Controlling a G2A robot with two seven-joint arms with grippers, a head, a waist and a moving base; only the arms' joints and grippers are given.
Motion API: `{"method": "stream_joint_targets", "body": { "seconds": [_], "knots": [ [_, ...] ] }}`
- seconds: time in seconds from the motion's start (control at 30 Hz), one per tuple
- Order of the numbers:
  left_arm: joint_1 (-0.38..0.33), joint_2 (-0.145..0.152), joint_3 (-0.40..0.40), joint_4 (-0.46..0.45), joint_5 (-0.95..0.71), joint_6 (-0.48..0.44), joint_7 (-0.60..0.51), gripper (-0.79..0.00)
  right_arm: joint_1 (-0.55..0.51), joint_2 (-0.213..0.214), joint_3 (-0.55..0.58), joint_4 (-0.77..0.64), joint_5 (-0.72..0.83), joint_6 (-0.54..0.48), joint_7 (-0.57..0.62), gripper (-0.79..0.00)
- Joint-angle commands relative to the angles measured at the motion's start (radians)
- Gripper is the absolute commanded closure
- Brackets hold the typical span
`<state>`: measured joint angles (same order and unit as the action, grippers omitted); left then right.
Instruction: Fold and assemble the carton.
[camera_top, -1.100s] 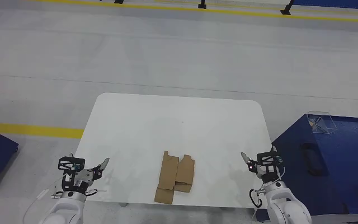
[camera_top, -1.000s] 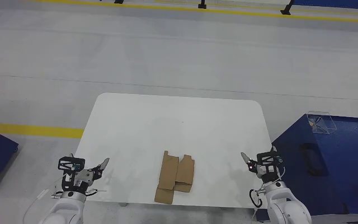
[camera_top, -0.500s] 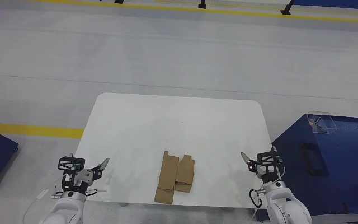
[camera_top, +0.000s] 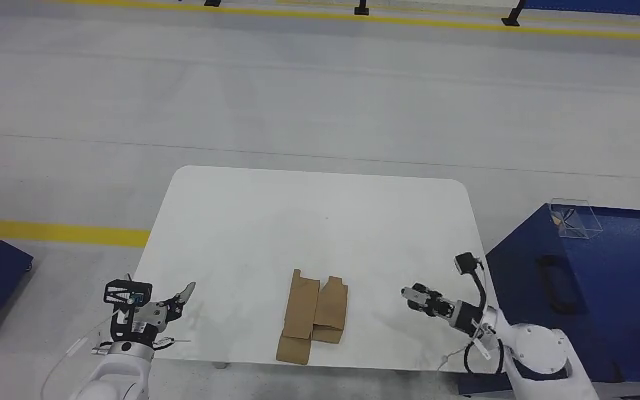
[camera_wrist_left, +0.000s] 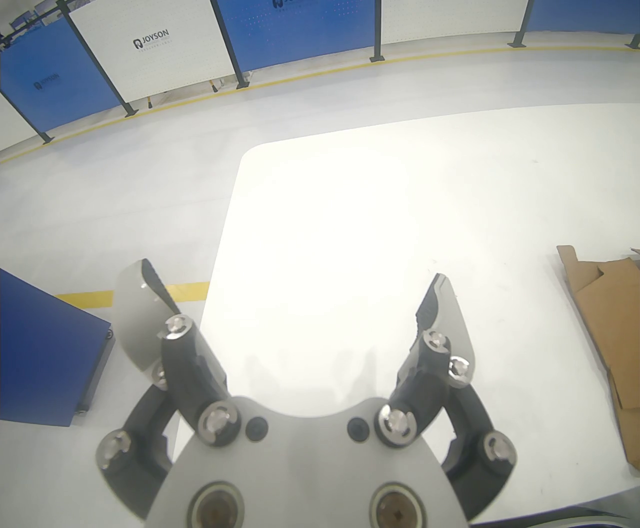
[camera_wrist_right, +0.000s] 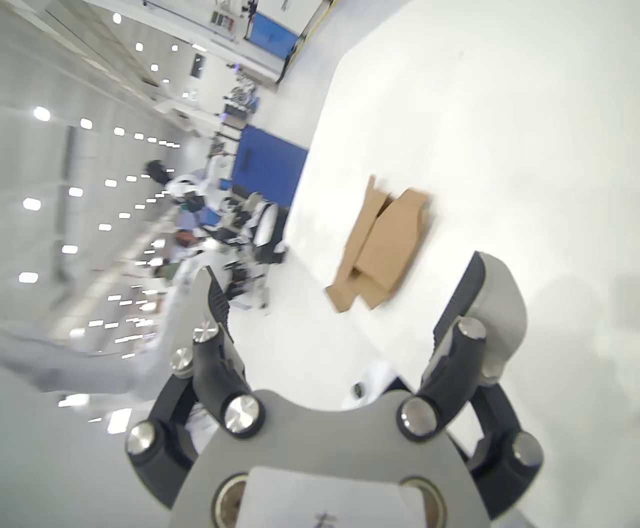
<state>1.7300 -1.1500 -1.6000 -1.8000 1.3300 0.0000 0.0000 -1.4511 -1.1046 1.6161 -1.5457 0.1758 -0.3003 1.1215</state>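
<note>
My right gripper (camera_wrist_right: 341, 267) stands wide open and holds nothing, its two fingers spread above the near part of the table (camera_wrist_right: 475, 100). Just ahead of it, near but not touching, the carton (camera_wrist_right: 382, 245) lies flat as a brown cardboard blank, with one end close to the table's near edge. It sits between my two grippers, much closer to this one. My left gripper (camera_wrist_left: 292, 271) is also fully open and empty, hanging by the table's near corner on its own side, with the carton well apart from it, off toward my other arm. I judge the carton to be light and thin. It looks stiff across its panels but ready to bend along its creases, so a hard pinch in the wrong place could crush a flap or fold it where it should not fold. Since it lies flush on a smooth top, I expect it to slide rather than lift if I push at it from the side. The best hold, I think, is at the end by the table edge, where the layered flaps overlap and seem to offer a lip that one finger could slip under. My left gripper could then steady the opposite side.
</note>
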Motion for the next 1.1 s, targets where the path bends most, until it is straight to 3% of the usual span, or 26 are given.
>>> {"method": "stream_joint_targets", "body": {
  "seconds": [0.0,0.1,0.23,0.33,0.4,0.43,0.5,0.77,1.07],
  "knots": [
    [0.000,0.000,0.000,0.000,0.000,0.000,0.000,-0.785,0.088,-0.001,-0.056,0.106,0.062,0.044,0.124,-0.785],
    [0.000,0.000,0.000,0.000,0.000,0.000,0.000,-0.785,0.175,-0.009,-0.153,0.218,0.053,0.059,0.187,-0.785],
    [0.000,0.000,0.000,0.000,0.000,0.000,0.000,-0.785,0.241,-0.023,-0.247,0.321,0.005,0.007,0.141,-0.776],
    [0.000,0.000,0.000,0.000,0.000,0.000,0.000,-0.785,0.266,-0.033,-0.299,0.366,0.004,-0.030,0.125,-0.653],
    [0.000,0.000,0.000,0.000,0.000,0.000,0.000,-0.785,0.281,-0.038,-0.326,0.391,-0.011,-0.044,0.094,-0.539],
    [0.000,0.000,0.000,0.000,0.000,0.000,0.000,-0.785,0.288,-0.041,-0.341,0.402,-0.011,-0.044,0.086,-0.391],
    [0.000,0.000,0.000,0.000,0.000,0.000,0.000,-0.785,0.302,-0.048,-0.370,0.423,-0.016,-0.048,0.070,-0.323],
    [0.000,0.000,0.000,0.000,0.000,0.000,0.000,-0.785,0.349,-0.071,-0.473,0.499,-0.119,-0.067,-0.080,-0.345],
    [0.000,0.000,0.000,0.000,0.000,0.000,0.000,-0.785,0.372,-0.090,-0.541,0.544,-0.144,-0.083,-0.144,-0.391]
  ]
}}
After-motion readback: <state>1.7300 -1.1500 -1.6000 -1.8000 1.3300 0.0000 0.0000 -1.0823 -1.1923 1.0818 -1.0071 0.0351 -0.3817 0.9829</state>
